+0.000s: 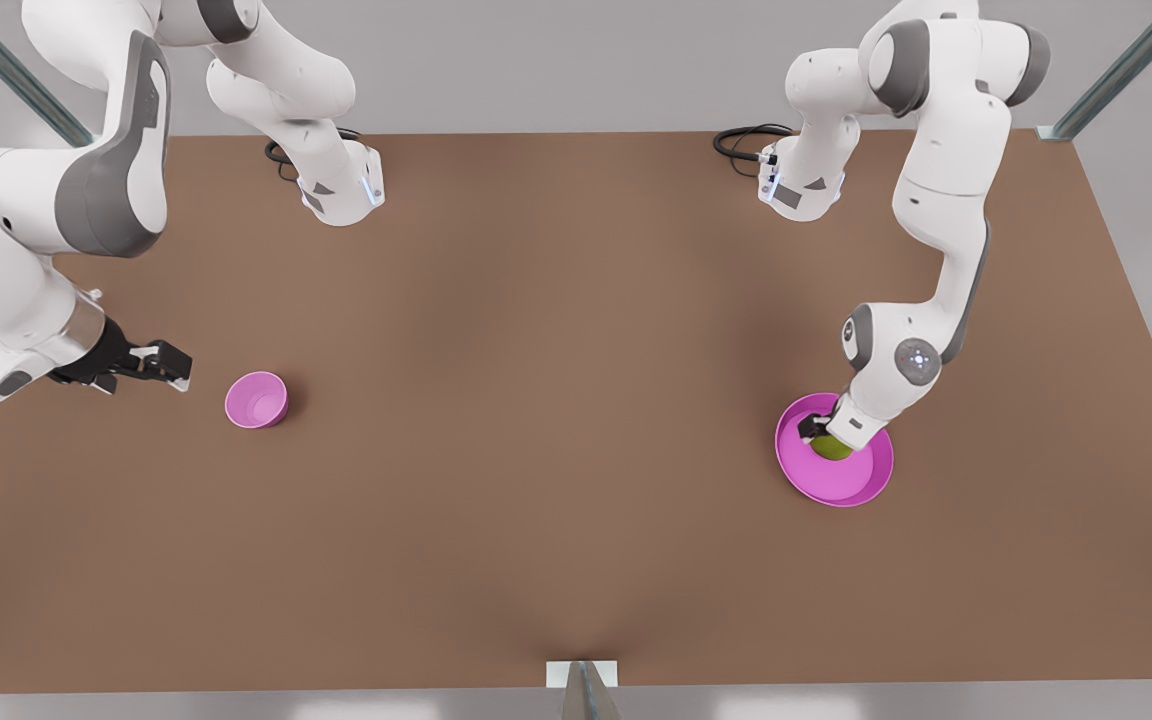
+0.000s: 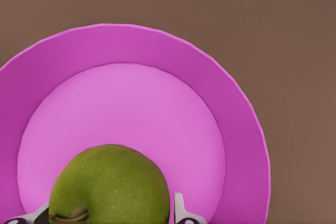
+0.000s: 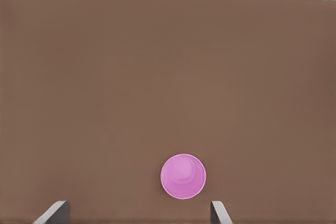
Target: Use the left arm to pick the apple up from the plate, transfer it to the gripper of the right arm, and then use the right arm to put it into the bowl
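A: Looking at the front view: counting one apple (image 1: pixel 833 448), one plate (image 1: pixel 834 478), one bowl (image 1: pixel 256 399), two arms on the table (image 1: pixel 556 450).
B: Seeing the left end effector (image 1: pixel 820 432) down over the apple on the plate, at the front view's right. Seeing the right end effector (image 1: pixel 168 366) waiting beside the bowl, apart from it.
A: Left wrist view: apple (image 2: pixel 109 186) sitting on the plate (image 2: pixel 241 129), stem pit facing the camera, fingertips (image 2: pixel 179 208) flanking it, contact impossible to tell.
B: Right wrist view: fingertips (image 3: pixel 219 212) standing apart, bowl (image 3: pixel 182 176) lying between them farther off, mouth upward.
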`<state>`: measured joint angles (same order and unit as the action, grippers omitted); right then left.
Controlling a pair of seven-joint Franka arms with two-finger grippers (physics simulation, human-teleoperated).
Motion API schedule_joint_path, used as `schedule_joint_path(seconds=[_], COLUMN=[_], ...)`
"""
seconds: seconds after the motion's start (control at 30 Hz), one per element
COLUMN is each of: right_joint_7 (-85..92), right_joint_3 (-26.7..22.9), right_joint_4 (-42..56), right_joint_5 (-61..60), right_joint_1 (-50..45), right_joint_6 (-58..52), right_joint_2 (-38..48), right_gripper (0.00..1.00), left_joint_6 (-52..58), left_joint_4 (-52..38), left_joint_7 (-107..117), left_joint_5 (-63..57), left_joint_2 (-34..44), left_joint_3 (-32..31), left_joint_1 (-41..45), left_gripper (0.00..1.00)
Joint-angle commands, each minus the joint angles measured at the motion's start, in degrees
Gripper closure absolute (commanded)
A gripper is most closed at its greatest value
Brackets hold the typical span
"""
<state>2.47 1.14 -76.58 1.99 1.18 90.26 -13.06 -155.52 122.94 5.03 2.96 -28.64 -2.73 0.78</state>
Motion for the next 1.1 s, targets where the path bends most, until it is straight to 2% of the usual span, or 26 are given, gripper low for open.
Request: schedule_joint_path(seconds=[0.0, 0.03, 0.13, 0.23, 0.37, 0.47, 0.5, 0.63, 0.7, 0.77, 0.8, 0.87, 1.0, 1.07], right_joint_7=[0.8, 0.6, 0.8, 0.7, 0.8, 0.3, 0.2, 0.1, 0.1, -0.2, -0.9, -6.8, -7.8, -6.5], right_joint_3=[0.0, 0.0, 0.0, 0.0, 0.0, 0.1, 0.1, 0.2, 0.2, 0.3, 0.3, 0.3, 0.4, 0.4], right_joint_4=[0.0, 0.0, 0.0, 0.0, 0.0, 0.1, 0.2, 0.3, 0.3, 0.3, 0.3, 0.1, -0.8, -4.2], right_joint_5=[-0.1, -0.1, -0.1, -0.1, -0.1, -0.1, -0.1, -0.1, -0.1, -0.8, -2.7, -4.5, -32.1, -46.5], right_joint_1=[0.0, 0.0, 0.0, 0.0, -0.1, -0.5, -0.6, -0.6, -0.7, -0.8, -0.7, -2.1, 0.8, 3.1], right_joint_6=[0.0, 0.0, 0.0, 0.0, 0.0, 0.0, 0.0, 0.0, 0.0, 0.1, 0.3, 0.4, 3.5, 4.1], right_joint_2=[0.1, 0.1, 0.1, 0.1, 0.1, 0.1, 0.1, 0.1, 0.1, 0.1, 0.1, 0.1, -2.7, -5.0], right_gripper=[0.00, 0.00, 0.00, 0.00, 0.00, 0.00, 0.00, 0.00, 0.00, 0.00, 0.00, 0.00, 0.00, 0.00], left_joint_6=[-1.4, -1.4, -1.4, -1.4, 1.0, 14.8, 21.0, 21.1, 21.1, 23.2, 24.7, 25.0, 25.5, 25.5], left_joint_4=[-0.1, -0.1, -0.1, -0.1, -0.9, -8.4, -13.3, -19.1, -20.5, -21.5, -21.5, -23.5, -25.9, -26.3], left_joint_7=[0.6, 0.6, 0.6, 0.5, -0.9, -2.4, -2.4, -6.2, -21.5, -46.8, -53.1, -64.1, -92.7, -110.1], left_joint_5=[-0.2, -0.2, -0.2, -0.2, -0.2, 0.3, 5.9, 19.2, 30.2, 47.2, 51.6, 53.1, 64.1, 74.4], left_joint_2=[-0.1, -0.1, -0.3, 0.2, 5.0, 8.3, 8.4, 5.7, 4.9, 3.6, 3.2, 0.5, -4.9, -6.6], left_joint_3=[0.0, 0.0, 0.0, 0.0, 0.2, -2.3, -5.3, -15.2, -18.6, -20.5, -20.5, -23.1, -27.1, -27.9], left_joint_1=[-0.1, -0.1, -0.1, -0.1, -0.1, 1.0, 1.0, 0.8, 1.3, 1.3, 1.4, 1.4, 1.4, 2.1], left_gripper=[0.04, 0.09, 0.14, 0.14, 0.15, 0.15, 0.15, 0.15, 0.13, 0.13, 0.14, 0.15, 0.15, 0.15])
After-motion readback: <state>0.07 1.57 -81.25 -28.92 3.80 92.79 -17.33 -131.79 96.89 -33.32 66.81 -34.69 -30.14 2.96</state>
